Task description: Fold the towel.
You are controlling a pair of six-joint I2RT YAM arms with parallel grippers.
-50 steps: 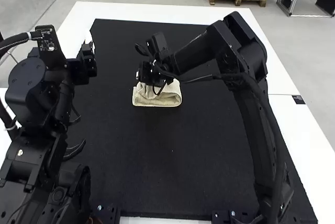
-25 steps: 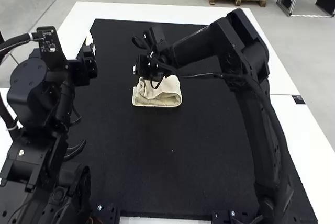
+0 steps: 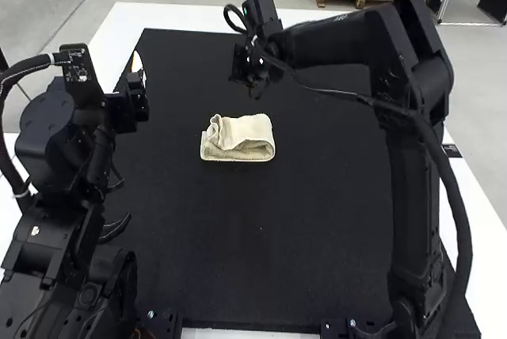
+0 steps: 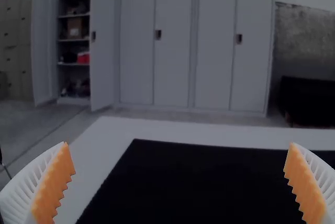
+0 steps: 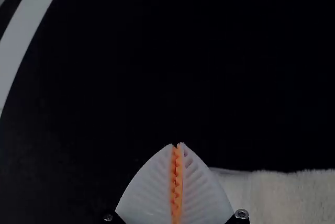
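A cream towel [image 3: 247,135] lies on the black mat in a small folded bundle, its near-left part a little bunched and raised. Beyond it, above the mat, hangs my right gripper [image 3: 252,89], holding nothing. In the right wrist view the fingers of my right gripper [image 5: 177,145] are pressed together, with part of the towel [image 5: 277,195] beside them. My left gripper [image 3: 136,70] is raised over the mat's left edge, away from the towel. The left wrist view has my left gripper [image 4: 179,161] wide apart with nothing between its fingers.
The black mat [image 3: 317,220] covers most of the white table [image 3: 178,16]. The left arm stands along the mat's left side. The right arm stretches high over the right part of the mat, its forearm pointing toward the middle.
My right gripper has moved from over the towel to a spot beyond it, up and to the right, uncovering the towel. The towel stays in place. The left arm has barely shifted.
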